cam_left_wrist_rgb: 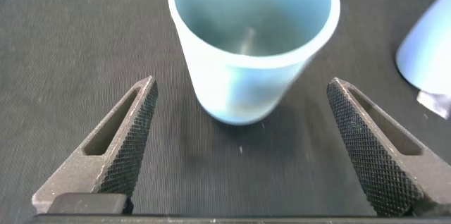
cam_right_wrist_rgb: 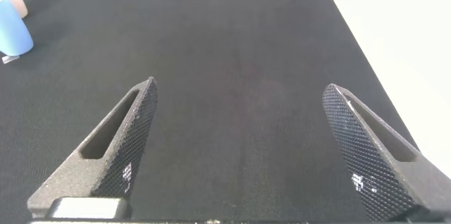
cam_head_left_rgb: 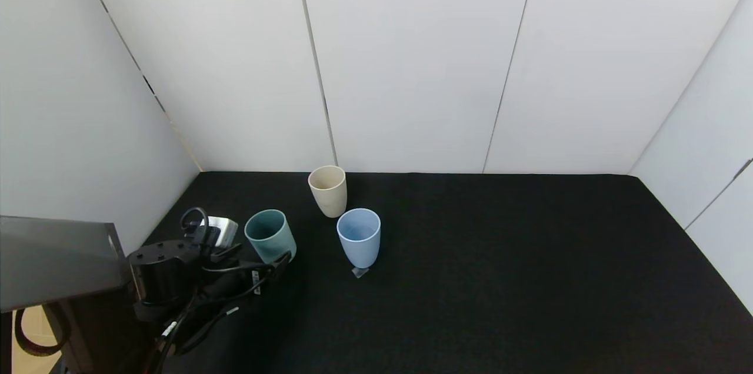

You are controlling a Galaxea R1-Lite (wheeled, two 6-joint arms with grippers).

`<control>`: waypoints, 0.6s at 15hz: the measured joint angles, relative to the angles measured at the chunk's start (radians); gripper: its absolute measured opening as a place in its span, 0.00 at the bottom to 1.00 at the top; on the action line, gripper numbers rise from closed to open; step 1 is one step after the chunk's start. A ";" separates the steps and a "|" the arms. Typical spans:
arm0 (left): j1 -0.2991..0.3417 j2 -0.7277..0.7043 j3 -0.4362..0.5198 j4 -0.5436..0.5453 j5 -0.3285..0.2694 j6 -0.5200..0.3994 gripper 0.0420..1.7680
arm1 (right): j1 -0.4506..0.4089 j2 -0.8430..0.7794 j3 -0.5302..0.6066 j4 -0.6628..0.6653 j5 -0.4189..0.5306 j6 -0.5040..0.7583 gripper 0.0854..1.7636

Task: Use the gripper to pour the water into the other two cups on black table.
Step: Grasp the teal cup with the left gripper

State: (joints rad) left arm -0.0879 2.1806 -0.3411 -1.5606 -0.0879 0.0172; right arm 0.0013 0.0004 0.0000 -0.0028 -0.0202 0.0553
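Observation:
A teal-green cup [cam_head_left_rgb: 270, 236] stands upright at the left of the black table [cam_head_left_rgb: 500, 280]. The beige cup [cam_head_left_rgb: 327, 190] stands behind it to the right, and the light blue cup [cam_head_left_rgb: 359, 239] stands beside it on the right. My left gripper [cam_head_left_rgb: 267, 267] is low at the near side of the teal-green cup. In the left wrist view the left gripper [cam_left_wrist_rgb: 242, 83] is open, and the teal-green cup [cam_left_wrist_rgb: 250, 41] stands just ahead between the fingertips [cam_left_wrist_rgb: 130, 132], untouched. My right gripper [cam_right_wrist_rgb: 239, 85] is open and empty over bare table, out of the head view.
White walls close in the table at the back and on both sides. A small clear tab [cam_head_left_rgb: 360, 271] lies at the foot of the light blue cup. My left arm reaches in at the near left edge. The light blue cup [cam_right_wrist_rgb: 14, 32] shows far off in the right wrist view.

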 joint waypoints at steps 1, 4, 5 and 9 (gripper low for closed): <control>0.000 0.007 -0.017 0.000 0.000 0.000 0.97 | 0.000 0.000 0.000 0.000 0.000 0.000 0.97; 0.001 0.014 -0.066 0.023 -0.002 0.000 0.97 | 0.000 0.000 0.000 0.000 0.000 0.000 0.97; 0.001 0.013 -0.081 0.045 -0.001 0.000 0.97 | 0.000 0.000 0.000 0.000 -0.001 0.000 0.97; 0.001 0.011 -0.142 0.101 -0.002 0.000 0.97 | 0.000 0.000 0.000 0.000 -0.001 0.000 0.97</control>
State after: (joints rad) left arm -0.0870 2.1913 -0.4830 -1.4596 -0.0898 0.0168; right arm 0.0013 0.0004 0.0000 -0.0028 -0.0211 0.0553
